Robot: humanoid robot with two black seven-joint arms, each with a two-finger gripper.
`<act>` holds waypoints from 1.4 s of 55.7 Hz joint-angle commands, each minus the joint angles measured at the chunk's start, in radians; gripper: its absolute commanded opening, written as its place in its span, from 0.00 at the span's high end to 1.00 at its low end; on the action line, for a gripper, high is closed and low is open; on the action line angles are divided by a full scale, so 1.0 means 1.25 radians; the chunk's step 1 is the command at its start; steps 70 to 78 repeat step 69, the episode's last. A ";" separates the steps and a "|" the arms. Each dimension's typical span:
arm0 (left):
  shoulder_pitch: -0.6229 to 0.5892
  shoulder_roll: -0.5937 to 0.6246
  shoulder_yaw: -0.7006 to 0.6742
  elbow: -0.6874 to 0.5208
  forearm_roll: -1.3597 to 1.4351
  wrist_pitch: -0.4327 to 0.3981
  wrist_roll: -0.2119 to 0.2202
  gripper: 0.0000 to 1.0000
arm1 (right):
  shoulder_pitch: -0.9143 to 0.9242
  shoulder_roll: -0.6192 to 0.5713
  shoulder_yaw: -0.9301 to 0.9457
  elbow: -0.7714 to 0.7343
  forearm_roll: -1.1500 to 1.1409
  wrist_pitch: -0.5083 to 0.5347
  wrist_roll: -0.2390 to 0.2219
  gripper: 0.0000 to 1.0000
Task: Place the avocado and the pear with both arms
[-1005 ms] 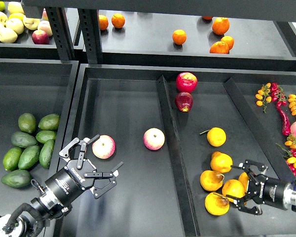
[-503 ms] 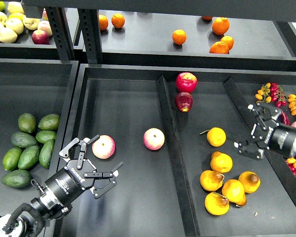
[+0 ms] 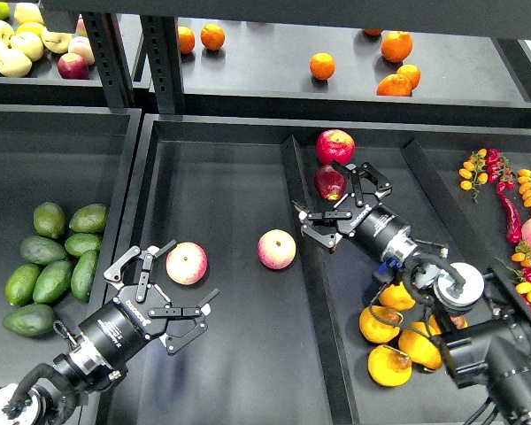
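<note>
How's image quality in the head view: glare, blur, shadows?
Head view: sharp overall, no motion blur on either pincer, left or right. Soft overhead glare streaks the black tray floor. Shadows short and diffuse under the apples. The top shelf beam crops the back row; the avocados stay well lit.

Dark-green avocado [image 3: 29, 320] bottom of left pile; yellow-orange pear [image 3: 379, 325] right compartment.

Below me lie black trays [image 3: 248, 133] with raised rims, split by a slanted black divider [image 3: 314, 283]. Behind them a dark metal post [image 3: 106, 57] holds up a black upper shelf [image 3: 265, 75]. Light glares evenly off the surfaces.
</note>
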 commanded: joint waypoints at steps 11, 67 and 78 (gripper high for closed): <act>0.003 0.000 -0.008 0.000 0.001 0.000 0.000 0.01 | -0.086 0.008 0.071 0.012 0.002 0.016 0.000 0.01; 0.003 0.000 -0.007 0.000 0.003 0.000 0.000 0.01 | -0.189 0.008 0.034 0.120 0.221 0.133 0.000 0.01; 0.003 0.000 -0.007 0.000 0.003 0.000 0.000 0.01 | -0.190 0.008 0.034 0.122 0.220 0.130 0.000 0.01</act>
